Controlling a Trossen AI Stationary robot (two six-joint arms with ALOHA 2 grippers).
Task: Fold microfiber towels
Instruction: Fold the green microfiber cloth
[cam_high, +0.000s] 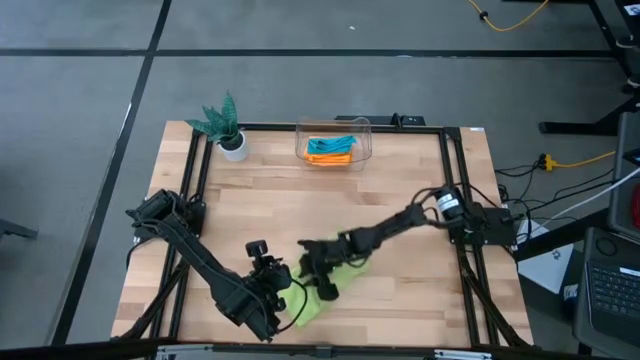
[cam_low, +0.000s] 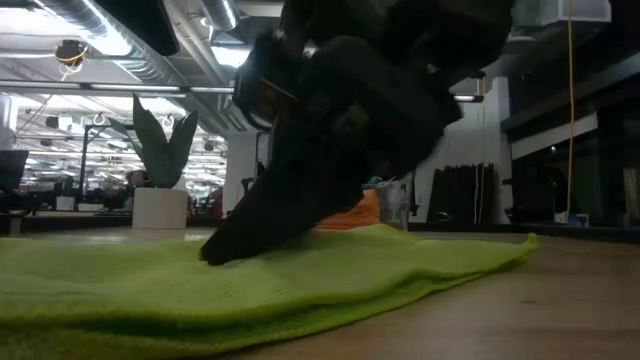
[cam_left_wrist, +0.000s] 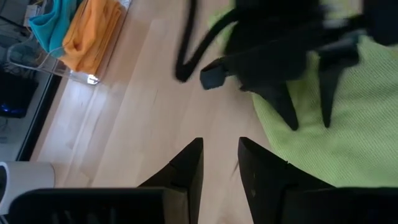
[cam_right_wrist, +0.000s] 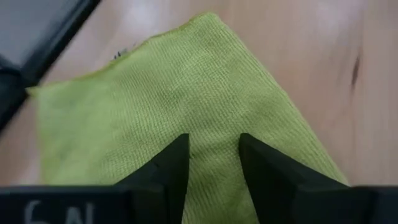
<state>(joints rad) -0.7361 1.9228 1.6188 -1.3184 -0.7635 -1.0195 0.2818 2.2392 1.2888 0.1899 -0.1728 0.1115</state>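
A lime green towel (cam_high: 312, 305) lies spread on the wooden table near its front edge. My right gripper (cam_right_wrist: 214, 149) reaches in from the right and slants down over it, fingers open, with the cloth (cam_right_wrist: 174, 87) under the gap. My left gripper (cam_left_wrist: 221, 162) hovers open just left of the towel (cam_left_wrist: 367, 124), over bare wood, with nothing between its fingers. At the far edge, orange towels (cam_high: 330, 158) and a teal one (cam_high: 330, 145) lie in a clear bin. My right gripper comes slanting down onto the towel's upper face. In the low view one fingertip (cam_low: 212, 252) stands at the cloth's surface (cam_low: 350, 270), which lies flat under it. I cannot tell whether the fingertip touches the cloth.
The clear bin (cam_high: 365, 140) stands at the far middle, and a small green plant in a white pot (cam_high: 232, 143) at the far left. A black frame runs along the table's sides. Bare wood lies between the bin and the green towel.
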